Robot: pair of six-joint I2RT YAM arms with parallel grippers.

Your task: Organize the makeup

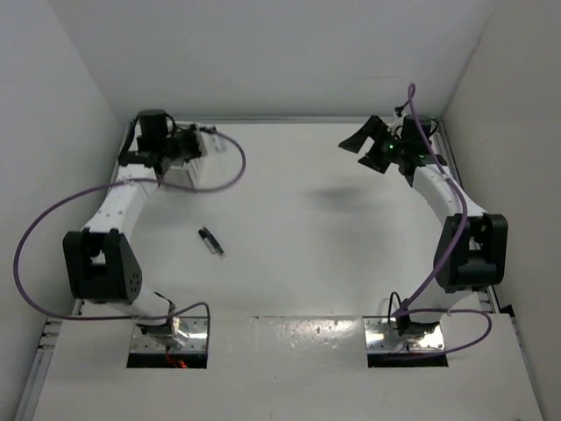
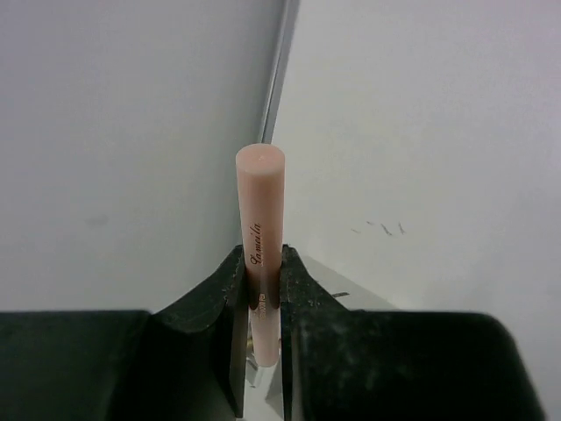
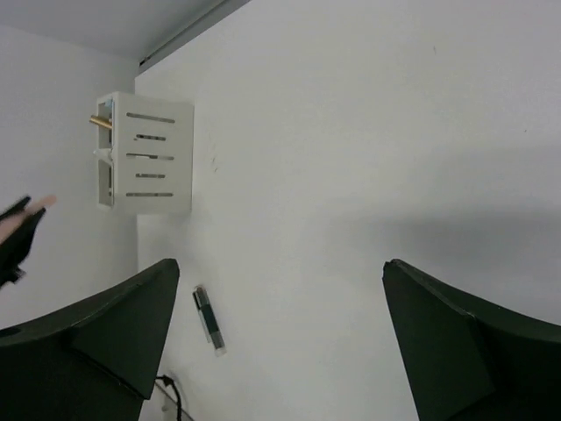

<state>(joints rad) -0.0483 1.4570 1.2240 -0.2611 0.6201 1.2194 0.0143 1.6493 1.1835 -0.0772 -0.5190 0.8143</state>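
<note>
One pale pink pencil-like stick (image 2: 260, 219) is clamped between the jaws of the left pincer (image 2: 263, 294), projecting beyond its fingertips, near one white slotted box (image 1: 191, 167) at the far left of the white tabletop (image 1: 333, 246). One gold-ended stick (image 3: 102, 123) protrudes from an end compartment of the box. Two short tubes lie side by side on the tabletop, well apart from the box. The right pincer (image 3: 280, 267) has its jaws wide apart, holding nothing.
</note>
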